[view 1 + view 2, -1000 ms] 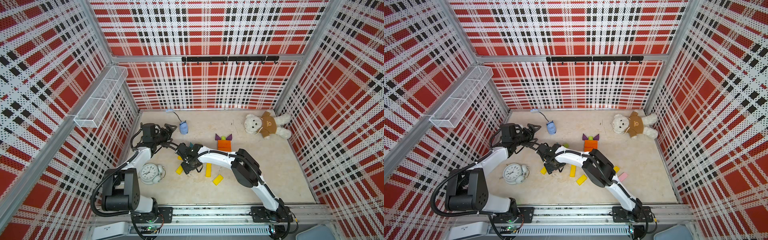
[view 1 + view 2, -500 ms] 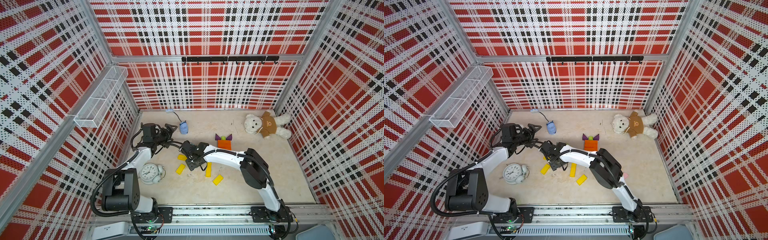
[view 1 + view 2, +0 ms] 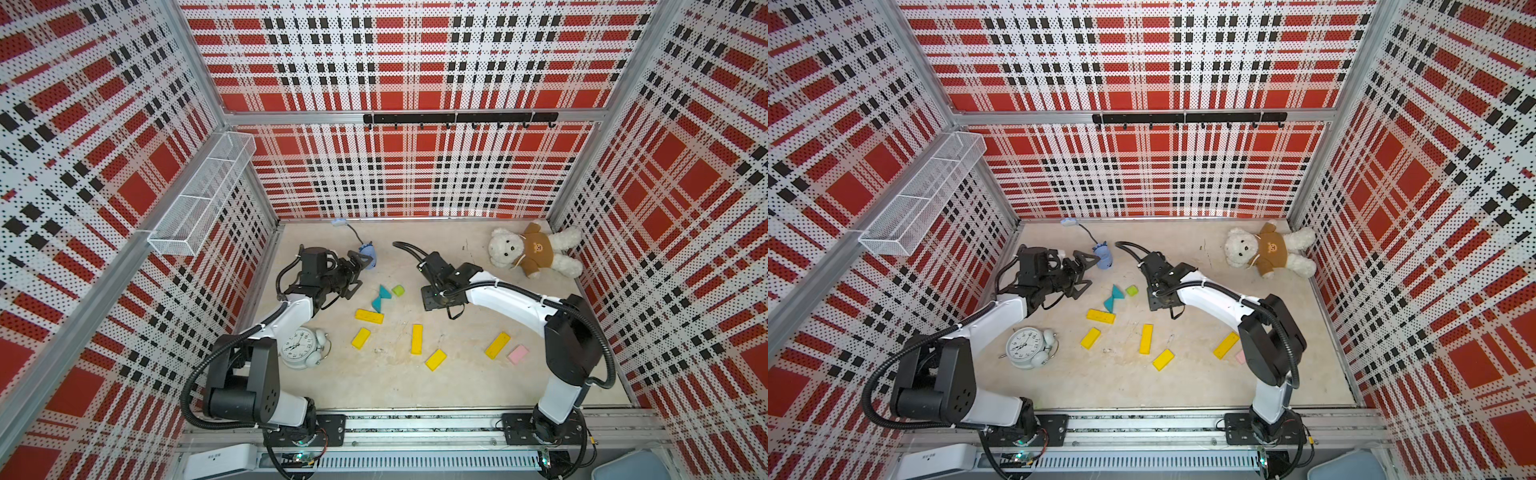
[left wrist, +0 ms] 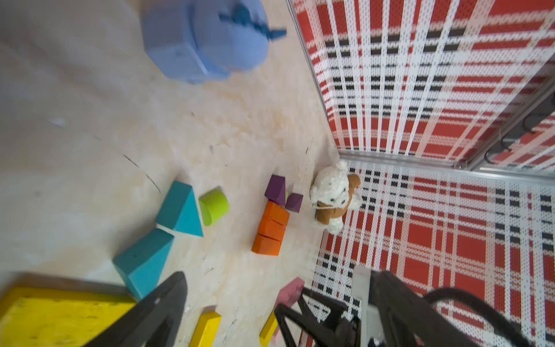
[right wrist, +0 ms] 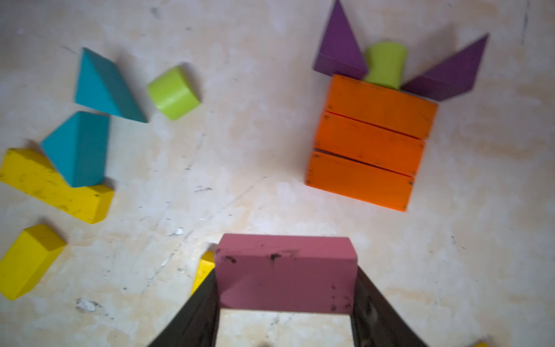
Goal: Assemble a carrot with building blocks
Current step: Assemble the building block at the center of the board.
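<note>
Here, the right gripper pinches a dusty-pink rectangular wooden block by its two short ends, one black finger on each. The block sits near, but apart from, three flat orange wooden bars lying edge to edge on the pale tabletop. At the far edge of the orange bars, a lime-green cylinder stub stands between two purple triangular blocks that fan outwards (both top views hide this group under the right arm).

The left gripper is spread wide and holds nothing, just beside a blue plastic toy. Near it lie two teal triangular blocks, tip to tip, with a second lime-green stub just beside them. One of the teal pair touches a yellow flat bar. More yellow bars lie scattered nearer the rail, along with a pale-pink small bar. A white alarm clock and a white plush bear rest well apart.
</note>
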Tool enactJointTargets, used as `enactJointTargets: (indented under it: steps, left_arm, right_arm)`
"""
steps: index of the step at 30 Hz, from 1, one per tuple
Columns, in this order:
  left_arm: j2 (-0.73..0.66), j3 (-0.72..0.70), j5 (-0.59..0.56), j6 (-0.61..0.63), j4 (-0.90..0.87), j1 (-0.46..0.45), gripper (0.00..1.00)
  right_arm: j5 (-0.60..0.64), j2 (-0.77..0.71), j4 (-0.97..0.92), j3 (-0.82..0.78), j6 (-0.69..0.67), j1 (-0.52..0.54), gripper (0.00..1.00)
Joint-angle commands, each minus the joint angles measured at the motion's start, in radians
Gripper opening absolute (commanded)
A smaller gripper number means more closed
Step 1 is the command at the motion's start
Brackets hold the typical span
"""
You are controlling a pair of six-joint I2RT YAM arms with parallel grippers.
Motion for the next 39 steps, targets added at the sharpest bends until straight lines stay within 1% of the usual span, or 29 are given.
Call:
enactJointTargets:
  steps: [1,3,4,8,16,23,39]
  left_arm:
    - [0.020,0.016,0.019,0.005,0.012,-0.074,1.00]
    - [0.025,0.019,0.023,0.009,0.012,-0.099,0.99]
    - [0.026,0.021,0.023,0.009,0.012,-0.105,1.00]
    - [0.027,0.023,0.026,0.013,0.012,-0.110,1.00]
    - [0.029,0.024,0.032,0.015,0.012,-0.111,0.99]
    - [0.029,0.026,0.036,0.012,0.010,-0.112,1.00]
    - [0.039,0.027,0.039,0.010,0.011,-0.111,1.00]
  right_arm:
    - [-0.013,-0.047,0.060,-0.095,0.070,-0.046,0.60]
    - [-0.013,-0.044,0.076,-0.129,0.083,-0.062,0.60]
    - [-0.035,-0.038,0.089,-0.142,0.086,-0.067,0.60]
    - [-0.044,0.007,0.125,-0.159,0.097,-0.080,0.60]
    - [-0.035,0.099,0.151,-0.118,0.094,-0.094,0.60]
    - [-0.035,0.139,0.158,-0.099,0.103,-0.103,0.60]
    - [-0.023,0.165,0.163,-0.096,0.125,-0.113,0.61]
